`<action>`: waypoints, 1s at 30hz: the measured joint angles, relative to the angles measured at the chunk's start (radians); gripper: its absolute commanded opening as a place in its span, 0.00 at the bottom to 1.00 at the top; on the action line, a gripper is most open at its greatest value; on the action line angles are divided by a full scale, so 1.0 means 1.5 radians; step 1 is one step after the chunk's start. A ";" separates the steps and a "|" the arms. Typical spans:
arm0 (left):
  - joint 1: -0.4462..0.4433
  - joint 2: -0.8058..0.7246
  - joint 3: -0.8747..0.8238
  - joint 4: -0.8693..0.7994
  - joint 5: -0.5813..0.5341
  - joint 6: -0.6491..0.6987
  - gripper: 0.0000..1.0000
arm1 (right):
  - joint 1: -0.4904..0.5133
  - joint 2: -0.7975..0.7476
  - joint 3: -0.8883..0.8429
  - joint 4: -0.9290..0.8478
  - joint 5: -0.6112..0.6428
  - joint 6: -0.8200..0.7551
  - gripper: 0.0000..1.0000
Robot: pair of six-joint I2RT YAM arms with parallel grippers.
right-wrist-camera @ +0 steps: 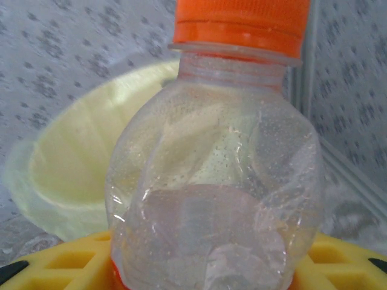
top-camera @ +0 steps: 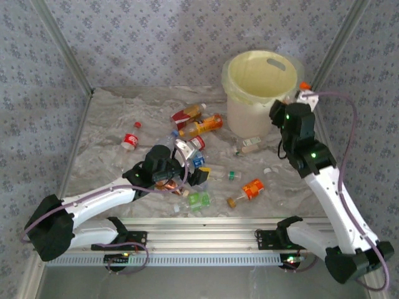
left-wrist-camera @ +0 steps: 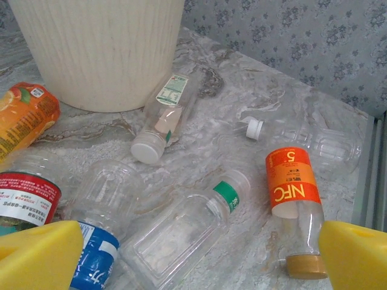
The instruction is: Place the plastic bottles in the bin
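Bottles [top-camera: 201, 126] lie scattered over the table [top-camera: 112, 137] before the bin [top-camera: 249, 118], most of them near the left gripper [left-wrist-camera: 196, 260]. Its jaws stand wide apart and empty above a green-label bottle [left-wrist-camera: 181, 232] lying on its side. The right gripper [top-camera: 303, 99] is clamped on a crushed, clear orange-cap bottle [right-wrist-camera: 211, 199], raised just beside the bin's right rim. An NFC bottle [left-wrist-camera: 293, 187] lies right of the green-label one, near but apart.
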 measured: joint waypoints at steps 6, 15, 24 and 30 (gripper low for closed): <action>0.000 -0.008 0.000 0.003 -0.007 0.001 1.00 | 0.001 0.149 0.184 0.017 -0.048 -0.084 0.56; 0.000 -0.030 0.000 0.000 -0.015 0.011 1.00 | -0.034 0.380 0.424 -0.047 -0.156 -0.148 0.58; 0.000 -0.030 0.000 -0.006 -0.014 0.020 1.00 | -0.113 0.533 0.560 -0.163 -0.284 -0.129 0.58; 0.000 -0.021 0.000 -0.013 -0.013 0.020 1.00 | -0.144 0.623 0.655 -0.240 -0.338 -0.113 0.59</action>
